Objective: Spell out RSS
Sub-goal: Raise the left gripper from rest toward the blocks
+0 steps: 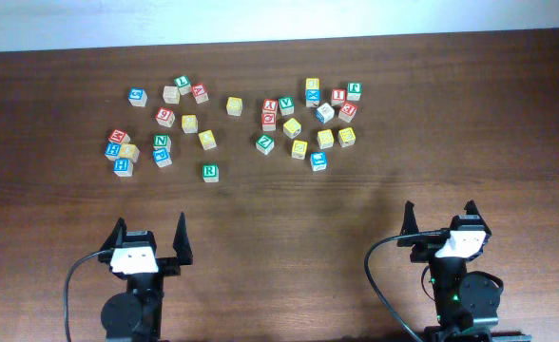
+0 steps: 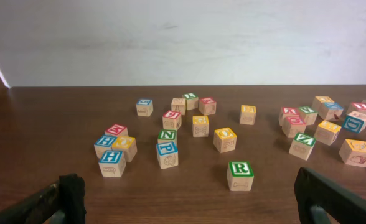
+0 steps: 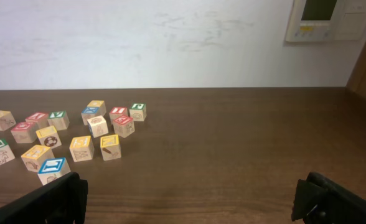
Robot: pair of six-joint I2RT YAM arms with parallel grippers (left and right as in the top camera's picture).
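Left end effector (image 1: 150, 228) and right end effector (image 1: 440, 211) are both released, fingers spread wide with nothing between them. They hover at the near edge of the counter (image 1: 356, 214), well apart from every letter block, and I hold no block in either one.

The blocks lie scattered in two loose groups across the far half of the counter: a left cluster (image 1: 161, 142) and a right cluster (image 1: 325, 113). The green R block (image 1: 210, 172) stands alone on the near side of the left cluster, slightly apart from its neighbours and nearest my left end effector. In the left wrist view the R block (image 2: 240, 175) sits upright ahead, right of centre, framed by my open fingers (image 2: 72, 196).

No S is legible to me in any view, so I cannot tell where the two S blocks are.

I judge the task not begun. No letters are lined up, and R, S and S all have yet to be picked and set in a row, presumably on the bare near strip of counter.
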